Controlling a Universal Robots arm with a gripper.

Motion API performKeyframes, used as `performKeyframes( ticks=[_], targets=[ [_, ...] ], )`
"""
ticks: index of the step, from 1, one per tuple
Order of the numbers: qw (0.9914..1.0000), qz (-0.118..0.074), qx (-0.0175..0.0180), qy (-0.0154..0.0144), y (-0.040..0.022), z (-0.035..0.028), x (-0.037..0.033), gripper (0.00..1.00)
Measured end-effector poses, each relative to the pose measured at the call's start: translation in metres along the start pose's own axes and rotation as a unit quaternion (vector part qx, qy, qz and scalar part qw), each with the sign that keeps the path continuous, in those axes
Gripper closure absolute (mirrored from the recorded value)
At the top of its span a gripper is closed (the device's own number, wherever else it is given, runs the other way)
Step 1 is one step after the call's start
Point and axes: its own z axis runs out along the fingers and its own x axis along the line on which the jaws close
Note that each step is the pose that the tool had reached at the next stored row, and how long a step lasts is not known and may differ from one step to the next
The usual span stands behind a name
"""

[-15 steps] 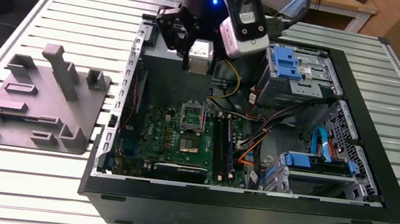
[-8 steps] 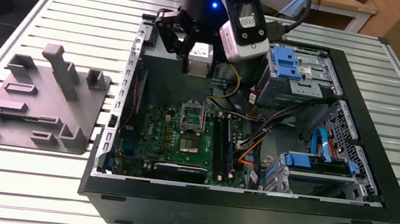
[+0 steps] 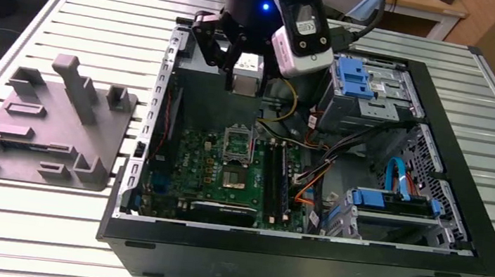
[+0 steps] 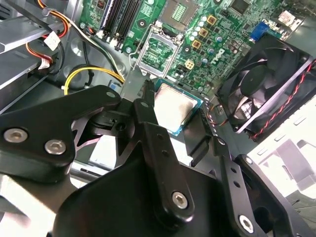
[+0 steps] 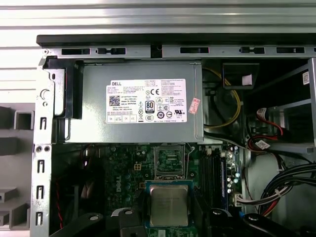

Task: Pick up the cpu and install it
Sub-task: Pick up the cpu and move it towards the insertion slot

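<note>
The cpu (image 3: 247, 72), a small silvery square chip on a green base, hangs in the air above the open computer case, and my gripper (image 3: 246, 80) is shut on it. In both wrist views the cpu (image 4: 173, 106) (image 5: 169, 205) sits between the black fingers (image 4: 144, 111). The open dark socket (image 3: 238, 144) on the green motherboard (image 3: 192, 167) lies below and ahead of the chip. Its metal frame shows as the socket (image 4: 160, 52) (image 5: 169, 162) in both wrist views, apart from the chip.
A grey plastic fixture (image 3: 50, 128) lies on the slatted table at the exterior view's left. Inside the case are a power supply (image 5: 140, 101), a black fan (image 4: 261, 84), blue drive cages (image 3: 358, 81), memory slots (image 3: 275, 181) and loose cables (image 3: 319, 175).
</note>
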Motion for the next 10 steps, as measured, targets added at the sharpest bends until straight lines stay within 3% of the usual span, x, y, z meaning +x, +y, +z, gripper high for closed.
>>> performKeyframes(
  ticks=[10],
  targets=[
    [1.0,0.0,0.0,0.0,-0.0072,-0.0004,-0.0002,0.53]
  ],
)
